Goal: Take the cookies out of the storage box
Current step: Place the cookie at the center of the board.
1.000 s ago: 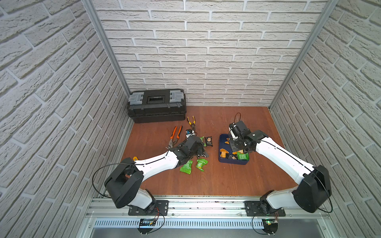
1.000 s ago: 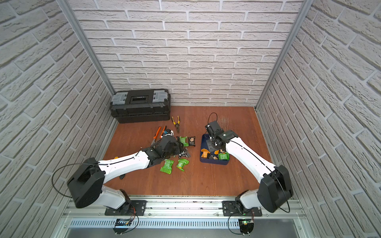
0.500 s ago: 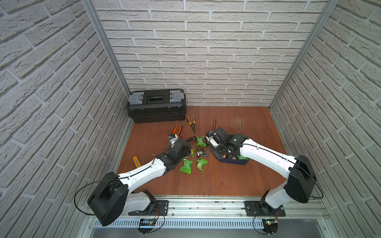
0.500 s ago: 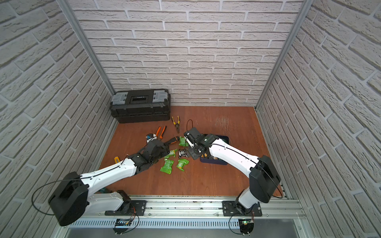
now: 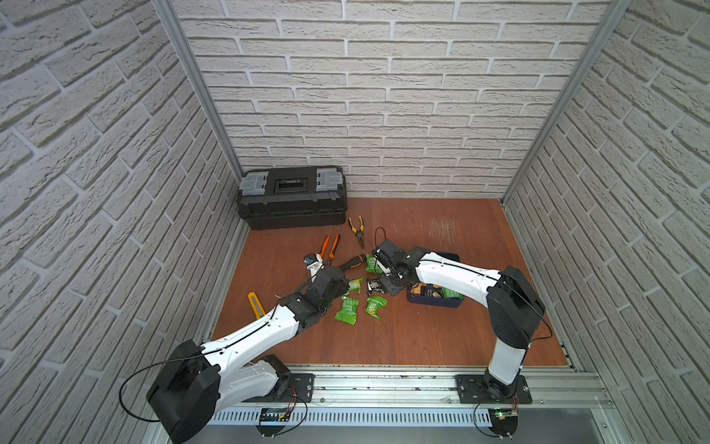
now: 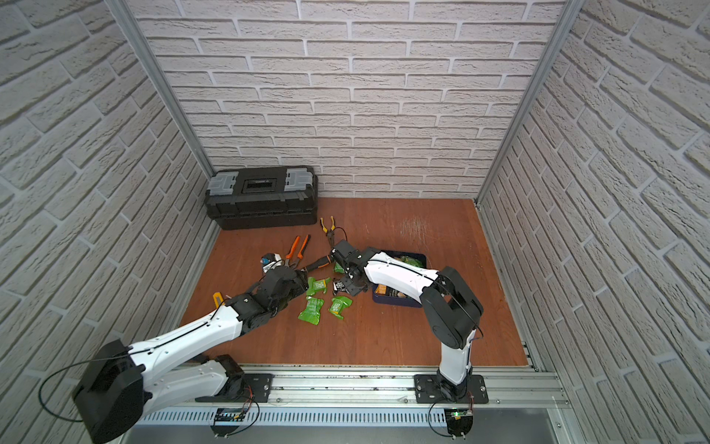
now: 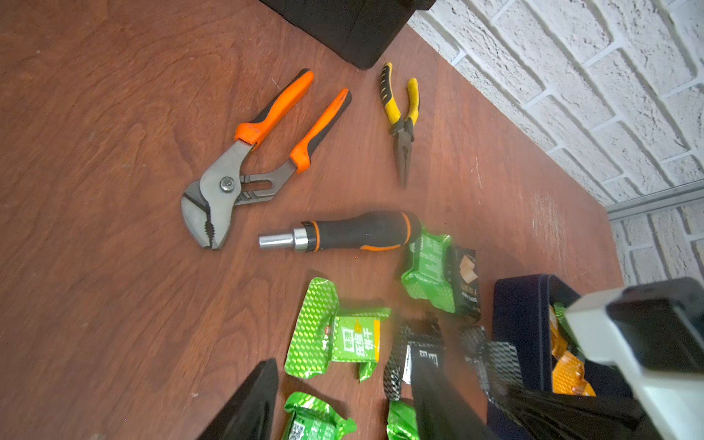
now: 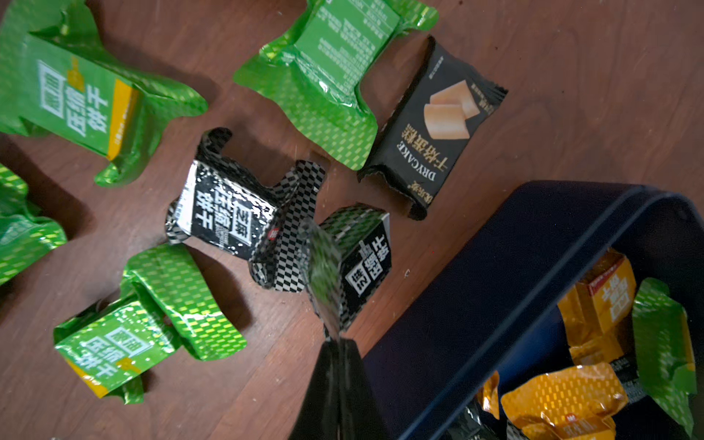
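cookies | drycake pkt | r end effector clamps checkered pkt | l end effector released

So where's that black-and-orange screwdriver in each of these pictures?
In a top view: screwdriver mid-table, left of the navy storage box.
In a top view: same spot.
Left wrist: picture's centre.
Right wrist: not in it.
Shared landmark: the storage box, in all four.
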Action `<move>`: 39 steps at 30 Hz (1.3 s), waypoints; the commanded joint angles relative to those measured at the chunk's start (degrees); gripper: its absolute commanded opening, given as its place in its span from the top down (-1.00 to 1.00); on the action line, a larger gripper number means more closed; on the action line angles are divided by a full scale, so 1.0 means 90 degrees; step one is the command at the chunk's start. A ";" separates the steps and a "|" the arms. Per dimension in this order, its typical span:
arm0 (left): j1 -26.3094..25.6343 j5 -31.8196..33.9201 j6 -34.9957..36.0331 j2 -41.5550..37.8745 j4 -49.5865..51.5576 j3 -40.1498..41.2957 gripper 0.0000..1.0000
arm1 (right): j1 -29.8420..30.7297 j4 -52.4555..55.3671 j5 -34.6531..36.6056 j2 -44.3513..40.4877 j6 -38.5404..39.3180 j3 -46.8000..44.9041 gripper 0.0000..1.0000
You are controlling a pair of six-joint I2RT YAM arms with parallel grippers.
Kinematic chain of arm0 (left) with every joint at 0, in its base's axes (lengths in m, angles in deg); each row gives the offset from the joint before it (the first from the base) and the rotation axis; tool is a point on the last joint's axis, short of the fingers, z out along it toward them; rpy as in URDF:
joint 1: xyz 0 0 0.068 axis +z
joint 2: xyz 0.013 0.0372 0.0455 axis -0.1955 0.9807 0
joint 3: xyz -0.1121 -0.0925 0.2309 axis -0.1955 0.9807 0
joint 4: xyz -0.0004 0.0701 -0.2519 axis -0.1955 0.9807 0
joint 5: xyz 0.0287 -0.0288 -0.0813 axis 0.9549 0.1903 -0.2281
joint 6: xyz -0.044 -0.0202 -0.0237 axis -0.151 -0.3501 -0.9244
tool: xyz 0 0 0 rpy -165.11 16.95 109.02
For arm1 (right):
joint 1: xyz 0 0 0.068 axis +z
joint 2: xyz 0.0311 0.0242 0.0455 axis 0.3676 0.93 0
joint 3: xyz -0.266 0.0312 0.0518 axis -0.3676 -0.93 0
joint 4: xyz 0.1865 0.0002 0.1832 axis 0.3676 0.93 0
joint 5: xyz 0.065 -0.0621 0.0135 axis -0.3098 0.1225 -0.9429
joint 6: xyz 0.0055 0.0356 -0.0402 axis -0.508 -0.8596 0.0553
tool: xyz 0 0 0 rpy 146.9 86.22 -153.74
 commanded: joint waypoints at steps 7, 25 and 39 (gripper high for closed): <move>0.0046 0.0263 0.0134 -0.0226 -0.0042 0.0074 -0.21 | 0.0283 0.0118 0.0338 0.0176 0.0038 0.0043 0.73; -0.0657 0.0189 0.2414 0.0635 -0.0018 -0.1369 -0.23 | -0.0734 -0.0731 -0.0715 -0.2545 -0.1349 -0.0852 0.25; -0.1848 -0.0906 0.4851 0.3837 0.1243 -0.4739 -0.33 | -0.4253 -0.0386 -0.1968 -0.3738 -0.2037 -0.2549 0.22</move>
